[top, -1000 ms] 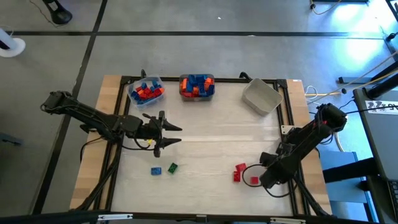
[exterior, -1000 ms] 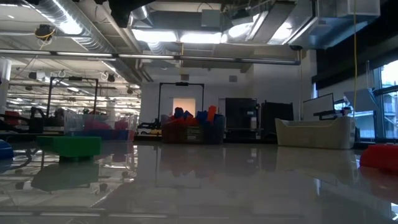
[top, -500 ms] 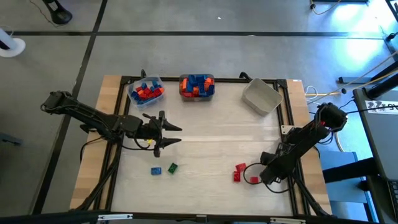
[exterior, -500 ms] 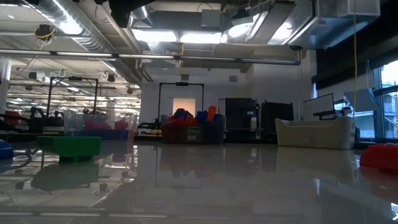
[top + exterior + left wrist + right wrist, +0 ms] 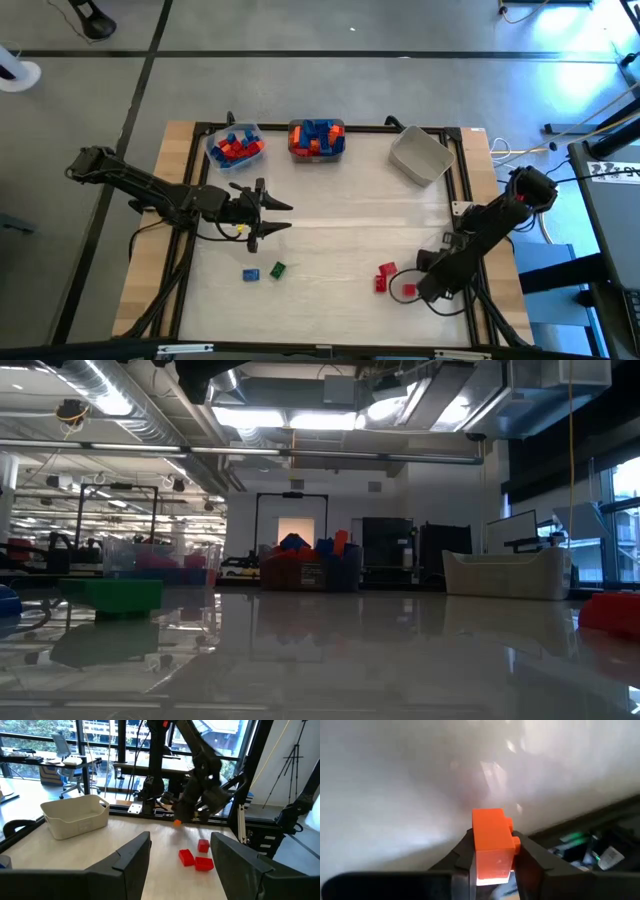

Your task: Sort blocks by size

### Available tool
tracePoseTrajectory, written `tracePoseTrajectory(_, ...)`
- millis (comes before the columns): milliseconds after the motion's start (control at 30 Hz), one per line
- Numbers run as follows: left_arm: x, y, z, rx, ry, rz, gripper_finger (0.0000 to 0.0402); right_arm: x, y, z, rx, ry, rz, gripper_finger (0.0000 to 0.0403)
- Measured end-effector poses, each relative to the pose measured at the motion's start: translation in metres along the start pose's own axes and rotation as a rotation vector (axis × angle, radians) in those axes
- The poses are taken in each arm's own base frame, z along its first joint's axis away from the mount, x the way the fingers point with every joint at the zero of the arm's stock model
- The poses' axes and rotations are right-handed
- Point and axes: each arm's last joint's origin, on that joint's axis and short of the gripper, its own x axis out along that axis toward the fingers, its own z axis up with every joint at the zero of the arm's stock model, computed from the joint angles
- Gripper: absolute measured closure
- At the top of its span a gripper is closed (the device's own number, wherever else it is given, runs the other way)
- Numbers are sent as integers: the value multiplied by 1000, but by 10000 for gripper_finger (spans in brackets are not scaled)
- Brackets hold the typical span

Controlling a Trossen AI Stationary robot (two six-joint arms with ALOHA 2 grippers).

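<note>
Pinching a small orange block (image 5: 492, 845), right gripper (image 5: 492, 862) fingers clamped on its sides, long axis pointing away, left gripper (image 5: 180, 862) spread apart.

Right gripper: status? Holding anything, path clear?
Right gripper shut on an orange block, near the table's front right. Left gripper open, mid-table, empty. Red blocks loose beside the right gripper.

Ceiling strip lights (image 5: 300, 418) burn bright overhead, and the glossy counter (image 5: 380, 650) throws back their pale glare, while the room at counter height sits dim. Cold blue daylight spills onto the floor (image 5: 590, 60) from one side. Close up, the orange brick (image 5: 492, 845) is sharp, but the white surface behind it dissolves into blur.
</note>
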Motion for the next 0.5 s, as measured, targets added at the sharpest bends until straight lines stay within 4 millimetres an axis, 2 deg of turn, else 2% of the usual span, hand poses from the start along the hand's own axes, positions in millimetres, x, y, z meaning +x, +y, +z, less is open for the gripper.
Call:
tracePoseTrajectory(167, 0, 0, 1, -3, -11, -1, 205, -42, 12, 14, 3, -144, 84, 315)
tracePoseTrajectory(367, -8, 3, 12, -23, -76, -1, 205, -95, 15, 46, 4, -575, 111, 309)
tracePoseTrajectory(500, -18, 5, 22, -37, -123, -5, 205, -113, 10, 74, -30, -797, 100, 304)
